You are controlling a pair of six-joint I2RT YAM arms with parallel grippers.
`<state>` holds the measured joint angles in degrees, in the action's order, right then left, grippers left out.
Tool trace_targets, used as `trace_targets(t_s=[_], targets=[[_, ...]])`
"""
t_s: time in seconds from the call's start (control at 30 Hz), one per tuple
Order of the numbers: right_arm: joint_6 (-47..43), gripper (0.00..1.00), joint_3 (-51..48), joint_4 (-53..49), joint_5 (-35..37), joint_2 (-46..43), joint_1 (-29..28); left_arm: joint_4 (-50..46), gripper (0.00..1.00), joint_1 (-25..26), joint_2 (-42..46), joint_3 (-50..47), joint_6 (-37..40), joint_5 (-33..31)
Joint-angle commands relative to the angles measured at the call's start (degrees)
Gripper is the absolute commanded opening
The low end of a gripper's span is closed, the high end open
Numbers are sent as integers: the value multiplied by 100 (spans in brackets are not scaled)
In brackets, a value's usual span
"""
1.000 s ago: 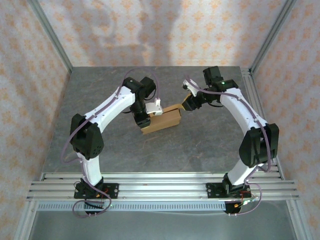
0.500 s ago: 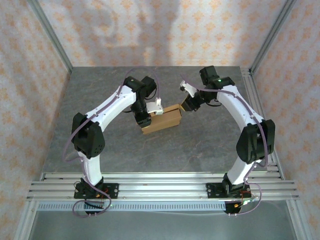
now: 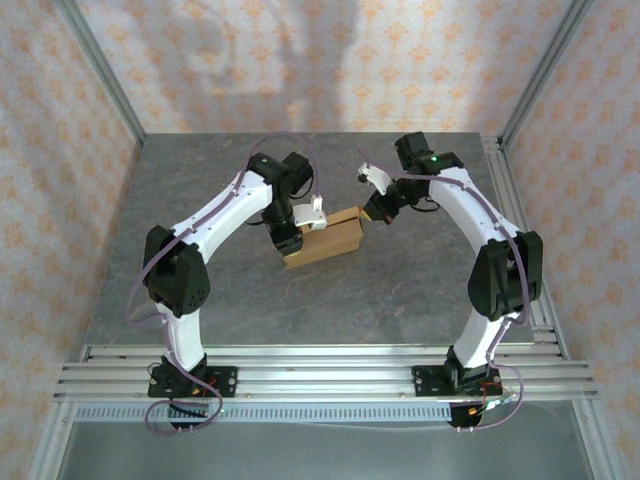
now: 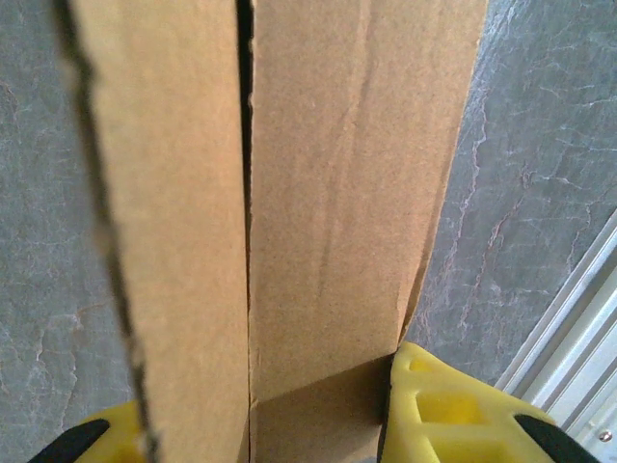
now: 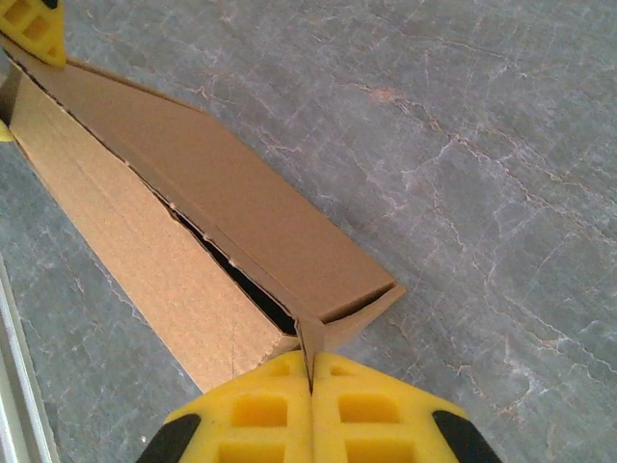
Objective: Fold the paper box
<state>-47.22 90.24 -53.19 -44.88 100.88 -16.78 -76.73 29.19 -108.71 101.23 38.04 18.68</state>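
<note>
At the bottom of the top view, both arms rise from the aluminium rail (image 3: 320,365) and bend inward over the grey, veined table (image 3: 400,290). At mid-frame lies the paper box (image 3: 325,240). It is plain, unmarked brown cardboard, folded into a long shallow block and slightly slanted, with its right end higher in the frame.

The left gripper (image 3: 292,238) clamps the box's left end. In the left wrist view, yellow fingers (image 4: 434,405) at the bottom corners flank the cardboard, which runs up the frame with a dark seam between two panels and a ragged left edge.

The right gripper (image 3: 372,210) meets the right end. In the right wrist view its pads (image 5: 386,410) are pressed together on a thin end flap. From there the box stretches to the upper left, with a seam gaping along its side.
</note>
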Motion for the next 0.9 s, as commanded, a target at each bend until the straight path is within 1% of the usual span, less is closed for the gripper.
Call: trace_targets(t_s=[0.0, 0.03, 0.07, 0.2, 0.3, 0.37, 0.47, 0.57, 0.67, 0.77, 0.8, 0.87], targets=[[5, 8, 169, -159, 145, -104, -84, -178, 34, -23, -256, -78, 143, 51], [40, 12, 134, -116, 166, -147, -89, -173, 34, -21, -255, -77, 144, 45], [92, 14, 81, -43, 211, -194, -89, -175, 34, -27, -251, -78, 146, 40], [274, 15, -61, 173, 370, -340, -83, -154, 34, -27, -281, -77, 133, 37], [310, 11, -76, 155, 430, -356, -89, -148, 34, -27, -282, -77, 133, 41], [335, 0, -64, 122, 477, -349, -92, -128, 34, -27, -274, -79, 133, 38], [437, 0, -15, 37, 463, -337, -119, -97, 34, -25, -281, -64, 85, 21], [684, 0, -125, 172, 590, -411, -187, -55, 34, -26, -283, -66, 30, 31], [1197, 0, -393, 574, 895, -598, -238, 29, 34, -27, -277, -69, -79, -59], [2129, 0, -777, 1318, 1334, -824, -249, 144, 33, -28, -274, -91, -208, -202], [2498, 0, -944, 1649, 1541, -893, -264, 166, 34, -26, -270, -78, -235, -223], [2980, 0, -1104, 1947, 2084, -964, -377, 176, 33, -32, -282, -53, -253, -199]])
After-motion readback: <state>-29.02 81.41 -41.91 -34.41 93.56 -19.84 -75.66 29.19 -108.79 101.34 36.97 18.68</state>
